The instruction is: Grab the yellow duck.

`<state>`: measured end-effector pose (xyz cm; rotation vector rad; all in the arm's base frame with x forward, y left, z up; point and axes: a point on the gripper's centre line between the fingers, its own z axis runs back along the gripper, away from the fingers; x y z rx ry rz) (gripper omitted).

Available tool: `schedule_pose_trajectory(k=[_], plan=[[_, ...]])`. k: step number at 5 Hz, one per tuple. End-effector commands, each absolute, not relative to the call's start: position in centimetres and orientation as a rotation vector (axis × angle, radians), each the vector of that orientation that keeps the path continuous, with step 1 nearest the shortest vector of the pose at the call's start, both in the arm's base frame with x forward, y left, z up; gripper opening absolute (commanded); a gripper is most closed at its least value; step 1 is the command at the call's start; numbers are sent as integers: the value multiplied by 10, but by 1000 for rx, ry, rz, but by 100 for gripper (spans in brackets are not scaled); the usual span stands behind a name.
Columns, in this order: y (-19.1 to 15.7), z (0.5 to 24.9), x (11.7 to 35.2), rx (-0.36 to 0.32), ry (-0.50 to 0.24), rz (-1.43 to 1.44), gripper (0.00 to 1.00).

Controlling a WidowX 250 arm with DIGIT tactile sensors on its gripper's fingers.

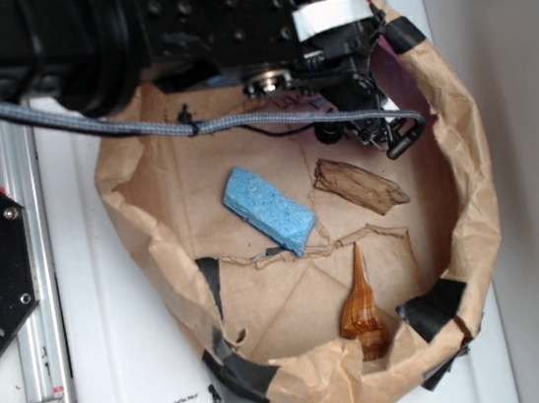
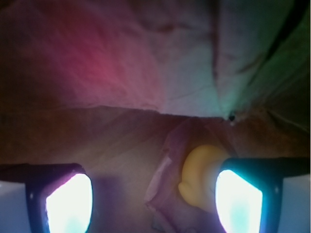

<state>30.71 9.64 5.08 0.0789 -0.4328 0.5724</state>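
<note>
Gripper (image 2: 153,204) low in the frame, fingers apart, yellow duck (image 2: 199,177) by the right-hand finger — not grabbed yet!

Arm (image 1: 79,38): matte black housing with a broad ribbed cylindrical section at upper left of the exterior view, small screw heads dotted over the plates. White rectangular label (image 1: 329,13) on the wrist block near top centre. Round silver metal fitting (image 1: 267,83) beneath it. Grey braided cable (image 1: 190,125) crosses the frame from left edge toward the right; a thin black wire (image 1: 285,128) loops below it. In the wrist view, two fingers (image 2: 70,204) framed in black, their pads glaring white-cyan.
</note>
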Motion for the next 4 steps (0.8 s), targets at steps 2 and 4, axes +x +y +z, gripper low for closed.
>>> schedule_pose_trajectory(k=[2, 4], plan=[[129, 31, 299, 120, -444, 630, 100], [145, 40, 294, 134, -457, 688, 100]])
